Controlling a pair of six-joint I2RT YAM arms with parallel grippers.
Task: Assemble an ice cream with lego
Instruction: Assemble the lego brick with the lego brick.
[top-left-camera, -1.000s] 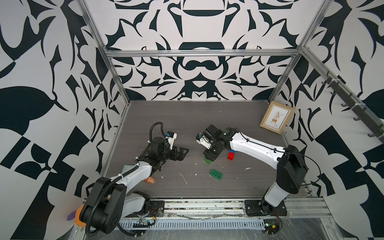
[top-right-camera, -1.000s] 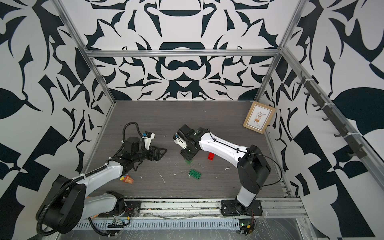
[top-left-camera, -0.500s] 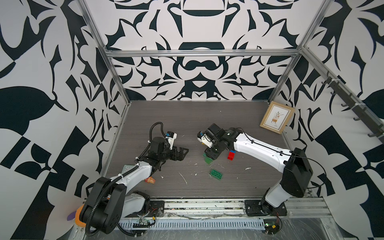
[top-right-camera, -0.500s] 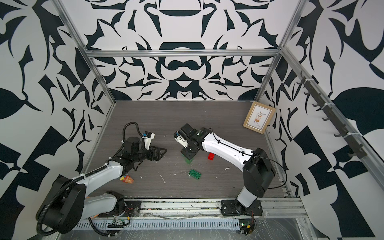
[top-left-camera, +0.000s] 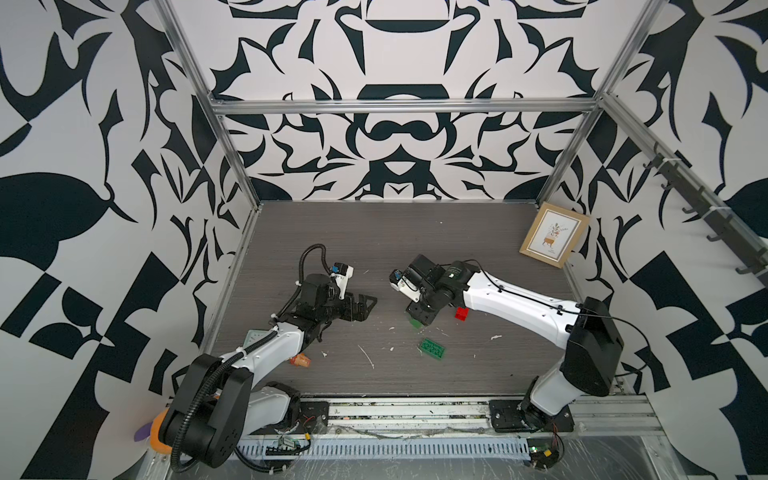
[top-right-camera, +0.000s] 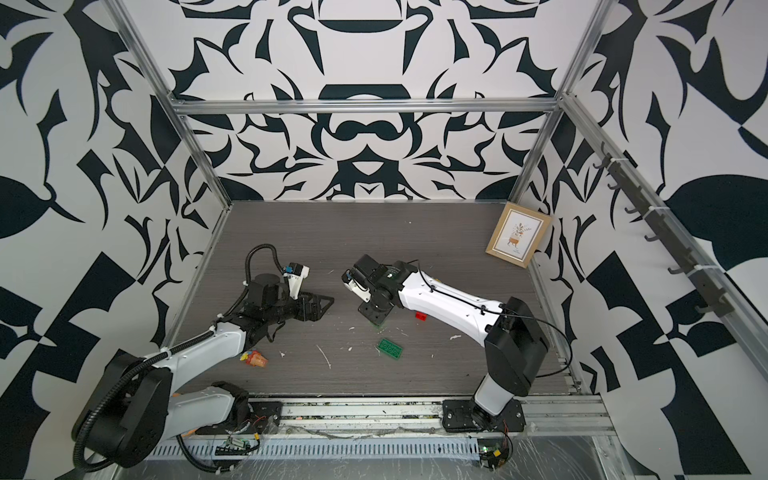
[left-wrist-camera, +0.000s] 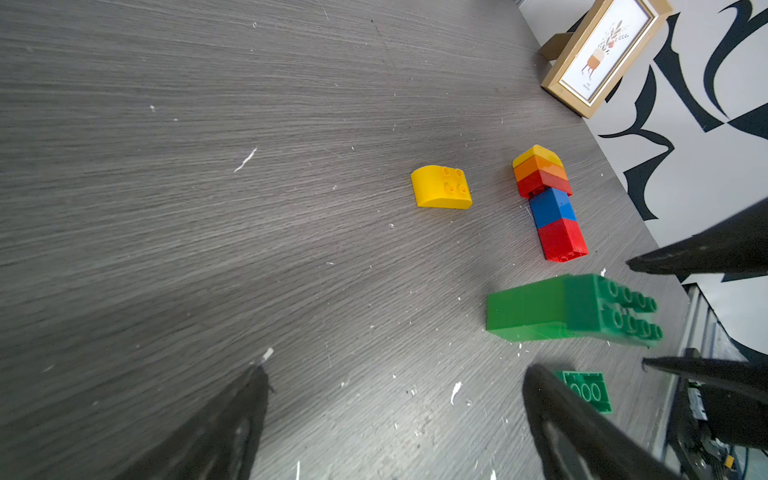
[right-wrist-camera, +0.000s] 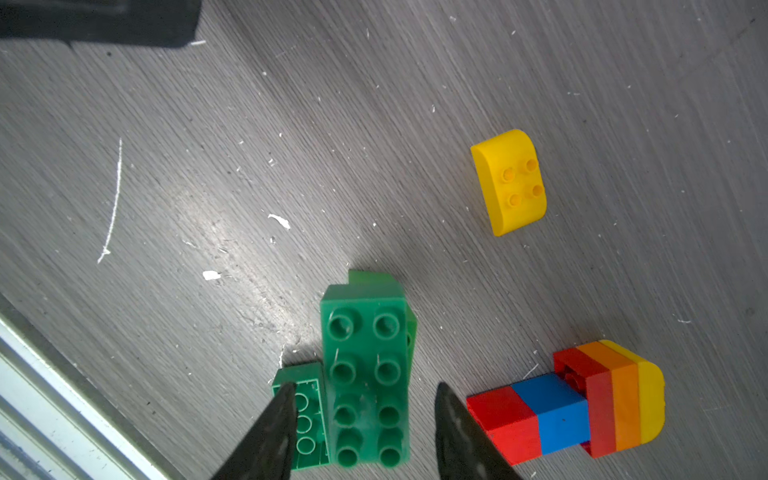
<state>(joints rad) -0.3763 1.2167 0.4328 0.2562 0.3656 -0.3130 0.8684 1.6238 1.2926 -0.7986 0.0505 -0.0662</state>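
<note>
Carrying everything on the grey wood-grain worktop (top-left-camera: 374, 232). Reaching in from the near edge with the left arm (top-left-camera: 266, 353) and the right arm (top-left-camera: 519, 307), both stretching toward the middle. Standing by the right wall: a picture frame (top-left-camera: 554, 239). Standing upright near the middle: the green brick stack (left-wrist-camera: 561, 307), with its studded end facing the right tool (right-wrist-camera: 365, 388). Straddling that studded end with the right tool, jaws part-open, leaving a gap on each side and gripping nothing. Holding the left tool (top-left-camera: 363, 307) wide, gripping nothing, well apart from the bricks. Lying on its side just beside the green brick stack: the striped stack (left-wrist-camera: 548, 203), running yellow, orange, red, blue, red. Resting nearby, underside up: a single green brick (top-left-camera: 432, 348). Sitting alone, studs showing: the yellow dome brick (right-wrist-camera: 509, 183). Lying by the left arm: a crumpled wrapper (top-left-camera: 300, 360)
</note>
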